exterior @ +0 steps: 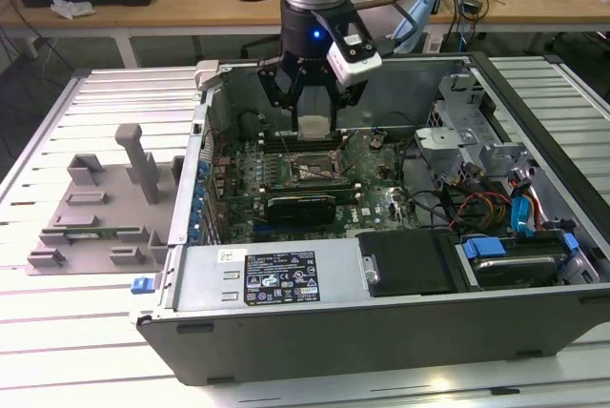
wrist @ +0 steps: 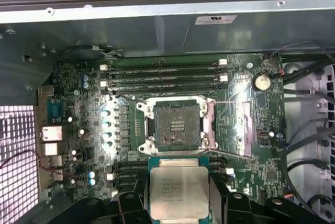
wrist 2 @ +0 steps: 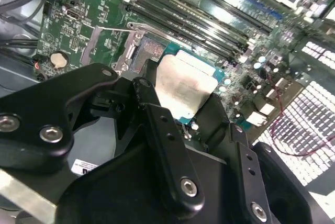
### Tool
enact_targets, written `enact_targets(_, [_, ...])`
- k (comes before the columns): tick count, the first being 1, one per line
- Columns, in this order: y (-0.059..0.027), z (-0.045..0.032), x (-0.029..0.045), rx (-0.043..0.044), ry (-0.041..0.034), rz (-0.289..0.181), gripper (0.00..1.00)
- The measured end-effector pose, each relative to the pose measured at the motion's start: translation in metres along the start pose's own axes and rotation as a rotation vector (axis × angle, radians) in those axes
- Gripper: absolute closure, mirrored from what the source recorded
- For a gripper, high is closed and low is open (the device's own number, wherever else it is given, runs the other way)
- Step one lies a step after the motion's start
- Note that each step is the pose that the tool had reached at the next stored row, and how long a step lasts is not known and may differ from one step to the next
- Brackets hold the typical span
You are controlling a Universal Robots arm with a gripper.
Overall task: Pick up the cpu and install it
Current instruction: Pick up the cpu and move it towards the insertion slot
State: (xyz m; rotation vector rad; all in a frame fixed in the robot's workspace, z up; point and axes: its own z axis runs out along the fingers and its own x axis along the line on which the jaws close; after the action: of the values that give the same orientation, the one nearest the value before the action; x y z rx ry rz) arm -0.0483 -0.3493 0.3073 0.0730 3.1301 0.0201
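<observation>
One tool, exterior view: tool [exterior: 313, 114] hangs inside open computer case [exterior: 381, 341] on slatted surface [exterior: 57, 332], fingers [exterior: 276, 93] clamped on cpu [exterior: 314, 128], above socket [exterior: 307, 172]; grey fixture [exterior: 95, 208] at the exterior view's left.
Second wrist view: cpu [wrist 2: 183, 85] pinched between black fingers [wrist 2: 157, 130], silver top up, held off motherboard [wrist 2: 94, 35].
First wrist view: cpu [wrist: 179, 192] just beside open socket [wrist: 177, 124], not seated.

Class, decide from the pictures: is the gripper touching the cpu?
Touching. In the second wrist view the gripper clamps opposite edges of the cpu between its black fingers, holding it above the green board.
</observation>
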Motion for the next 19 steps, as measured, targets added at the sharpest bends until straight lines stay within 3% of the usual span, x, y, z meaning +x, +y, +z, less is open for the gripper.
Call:
enact_targets(5, [0.0121, 0.0154, 0.0000, -0.0001, 0.0002, -0.001, 0.45])
enact_targets(14, [0.0191, 0.0407, -0.0012, -0.0001, 0.0019, -0.031, 0.45])
enact_targets(19, [0.0191, 0.0409, -0.0012, -0.0001, 0.0019, -0.034, 0.45])
